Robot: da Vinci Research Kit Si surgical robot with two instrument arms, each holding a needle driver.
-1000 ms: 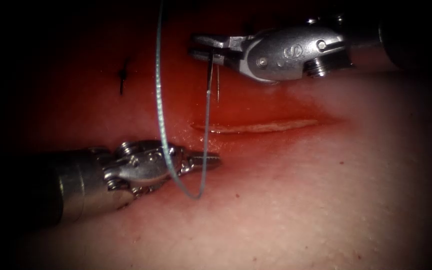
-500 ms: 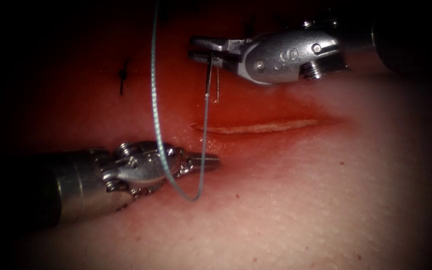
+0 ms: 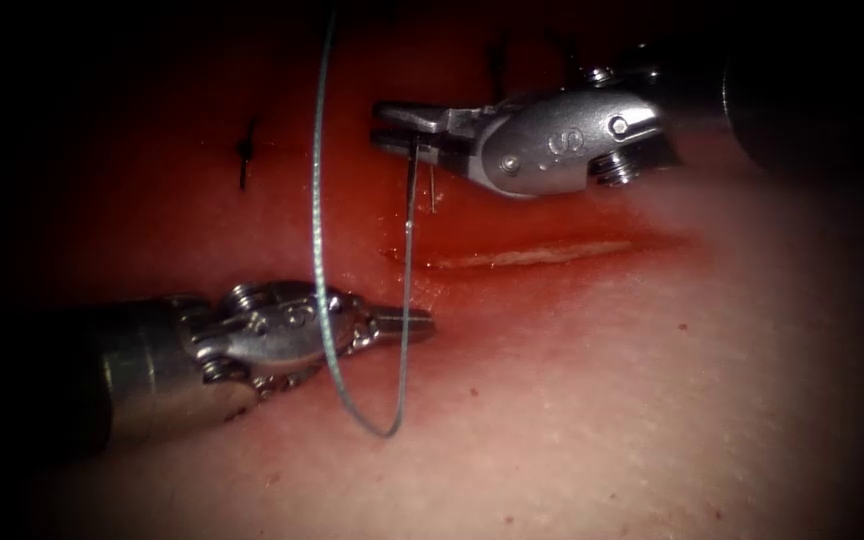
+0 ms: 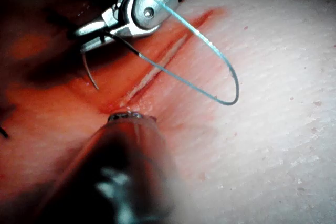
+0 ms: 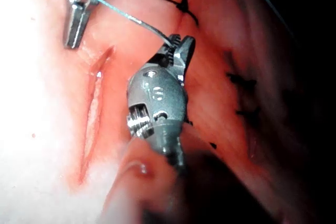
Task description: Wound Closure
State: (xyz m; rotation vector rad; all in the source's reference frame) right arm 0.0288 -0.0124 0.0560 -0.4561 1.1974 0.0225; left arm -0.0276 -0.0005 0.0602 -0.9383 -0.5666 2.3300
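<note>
Holding the needle [image 3: 409,190] near its tail, right claw [image 3: 392,122]; left claw [image 3: 418,322] closed, empty.

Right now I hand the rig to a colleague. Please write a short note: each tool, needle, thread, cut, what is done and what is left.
Right tool: shut on the needle near its thread end, needle clear above the tissue.
Left tool: shut, holds nothing, beside the cut's left end.
Thread: hangs in a free loop over the left tool.
Done: dark stitches elsewhere on the tissue.
Left: the cut lies open, unstitched.
</note>
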